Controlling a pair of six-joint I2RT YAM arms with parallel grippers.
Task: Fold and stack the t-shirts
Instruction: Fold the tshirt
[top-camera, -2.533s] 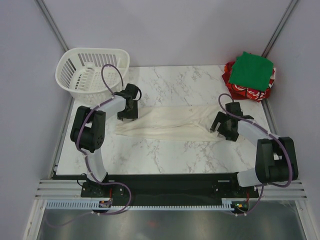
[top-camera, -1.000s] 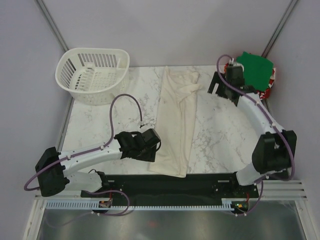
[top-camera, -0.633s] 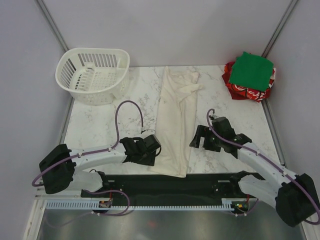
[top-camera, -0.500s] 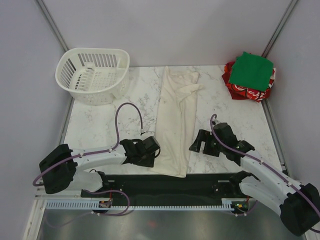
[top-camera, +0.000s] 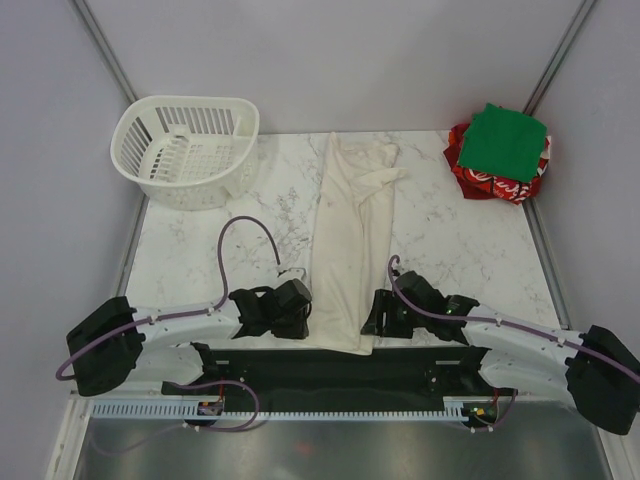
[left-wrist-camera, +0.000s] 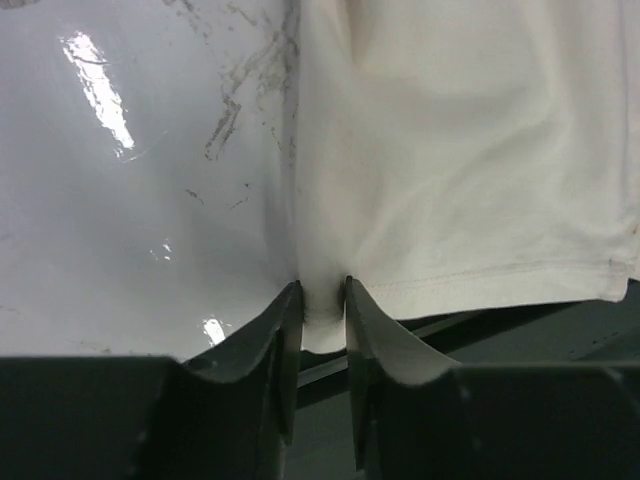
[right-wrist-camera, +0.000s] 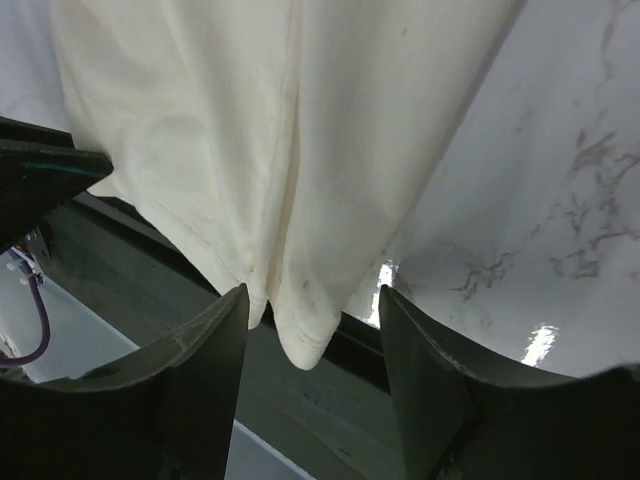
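Cream tee (top-camera: 352, 235) is the item in hand. From the top view we find it laid out as a long narrow strip down the middle of the table (top-camera: 450, 240), collar end far and hem at the near edge. The green tee (top-camera: 508, 140), a flat square, sits on the red tee (top-camera: 480, 180) in the far right corner. We judge those two as already stacked. For the cream one, the cross folds and the transfer to the stack remain. The left gripper (top-camera: 300, 322) and right gripper (top-camera: 372, 320) flank the hem, one at each near corner. A white slotted basket (top-camera: 186, 101) stands at the far left, well apart from the work.

From the left wrist view, the left gripper (left-wrist-camera: 321, 290) is clenched on the hem corner of the cream tee (left-wrist-camera: 470, 160) — a small fold of cloth is pinched between the dark tapered fingers. The fabric is matte and soft, with a stitched hem line; the table is glossy marble.

From the right wrist view, the right gripper (right-wrist-camera: 312, 295) is released. Its jaws stand wide on either side of the drooping corner of the cream tee (right-wrist-camera: 280, 130) and touch nothing. A lengthwise crease marks where we judge the cloth is doubled.
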